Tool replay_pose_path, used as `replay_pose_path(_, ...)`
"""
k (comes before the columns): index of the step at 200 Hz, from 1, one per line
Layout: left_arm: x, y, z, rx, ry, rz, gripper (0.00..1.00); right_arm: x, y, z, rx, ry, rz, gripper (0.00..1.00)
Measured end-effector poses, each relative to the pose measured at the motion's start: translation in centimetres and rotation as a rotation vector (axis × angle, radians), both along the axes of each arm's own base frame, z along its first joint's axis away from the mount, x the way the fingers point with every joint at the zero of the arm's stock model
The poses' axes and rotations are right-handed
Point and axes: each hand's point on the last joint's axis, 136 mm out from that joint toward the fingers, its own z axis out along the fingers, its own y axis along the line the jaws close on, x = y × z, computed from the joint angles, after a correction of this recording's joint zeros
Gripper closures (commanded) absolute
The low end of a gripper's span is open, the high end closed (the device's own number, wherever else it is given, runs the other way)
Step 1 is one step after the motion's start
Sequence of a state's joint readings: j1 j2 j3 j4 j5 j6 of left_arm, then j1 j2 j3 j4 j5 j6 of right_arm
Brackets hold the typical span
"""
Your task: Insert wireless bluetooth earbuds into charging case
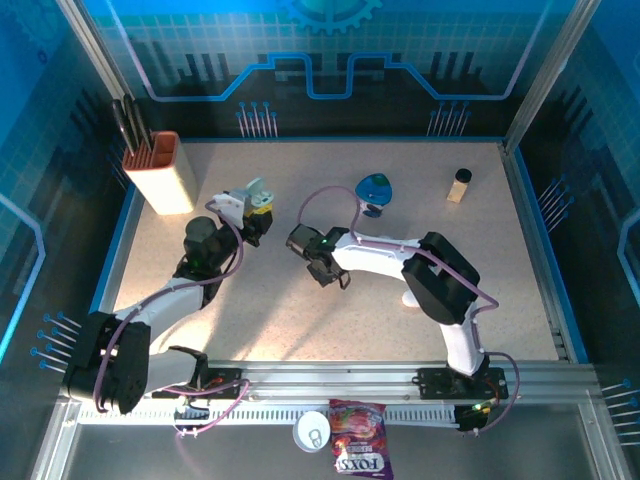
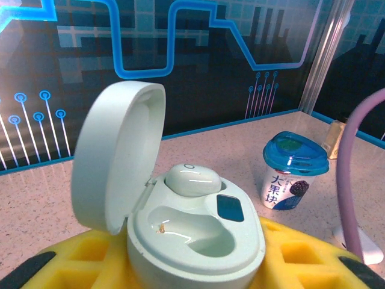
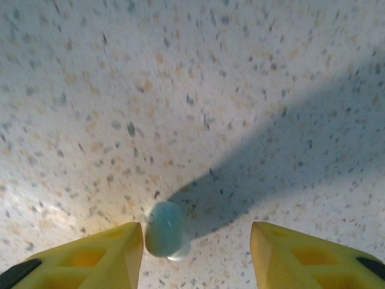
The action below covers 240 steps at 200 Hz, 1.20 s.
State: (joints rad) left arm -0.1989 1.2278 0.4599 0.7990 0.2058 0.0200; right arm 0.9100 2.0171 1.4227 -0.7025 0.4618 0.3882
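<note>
Loose earbud: a pale teal earbud (image 3: 165,229) lies on the speckled table (image 3: 192,90). It is between the fingers of the right gripper (image 3: 197,250) but far off centre.
Earbud and nearer finger: it sits right against the inner edge of the yellow finger (image 3: 90,259) on the left of the right wrist view. Whether the two touch cannot be told.
Earbud and farther finger: that finger stands well apart from it, with bare table and a dark shadow between.
Right gripper fingers: spread wide, holding nothing.
Charging case: the pale charging case (image 2: 198,235) sits open in the left gripper (image 1: 256,205), with its lid (image 2: 114,150) tipped up and back on the left of the left wrist view.
Left gripper fingers: closed on the lower body of the case, with yellow pads on both sides.
Seated earbud: a second earbud (image 2: 191,179) rests in the far well of the case, and the nearer well shows its bare floor.
Behind the case: a blue-lidded cup (image 2: 295,171) stands on the table to the right, apart from the case.
Cut off: the lower ends of all four fingers run out of the wrist views.
Hidden: the underside of the case is covered by the pads.
Hard to make out: the loose earbud is blurred, so its stem and the way it points cannot be told.
</note>
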Motion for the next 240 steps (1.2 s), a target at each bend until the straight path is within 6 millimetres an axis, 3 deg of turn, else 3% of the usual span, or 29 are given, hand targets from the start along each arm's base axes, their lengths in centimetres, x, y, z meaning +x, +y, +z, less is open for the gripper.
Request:
replay_pose_path(32, 0.0, 0.0, 0.0, -0.003, 0.002, 0.0, 0.61, 0.7, 1.1, 0.3, -0.019, -0.021, 0.021, 0.48)
replay_pose_path(78, 0.0, 0.0, 0.0, -0.003, 0.002, 0.001, 0.61, -0.1, 1.4, -0.4, -0.077, -0.005, 0.046, 0.48)
replay_pose_path(157, 0.0, 0.0, -0.1, -0.013, 0.008, 0.001, 0.61, -0.3, -0.2, -0.5, -0.164, -0.011, 0.018, 0.64)
replay_pose_path(240, 0.0, 0.0, 0.1, -0.02, 0.0, 0.001, 0.61, -0.3, -0.3, -0.9, -0.18, -0.006, 0.021, 0.74)
